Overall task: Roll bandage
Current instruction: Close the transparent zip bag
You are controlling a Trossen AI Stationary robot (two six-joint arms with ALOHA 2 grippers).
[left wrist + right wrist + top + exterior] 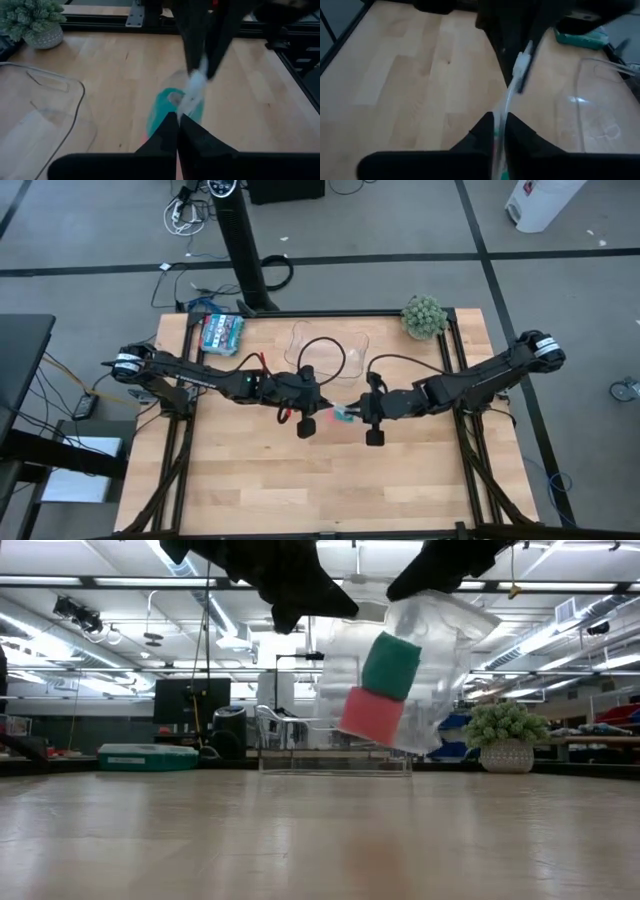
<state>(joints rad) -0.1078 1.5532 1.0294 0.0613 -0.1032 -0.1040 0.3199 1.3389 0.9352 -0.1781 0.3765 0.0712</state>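
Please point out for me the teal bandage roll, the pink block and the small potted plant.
teal bandage roll (391, 665): low view, middle of its side, inside a clear bag.
pink block (371, 714): low view, centre of its front face, under the roll.
potted plant (505, 753): low view, on its pale pot.

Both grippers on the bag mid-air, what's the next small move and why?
Probably pull the grippers gently apart to open the clear bag. The left gripper and right gripper each pinch its top edge, and the rolled teal bandage sits inside above a pink block.
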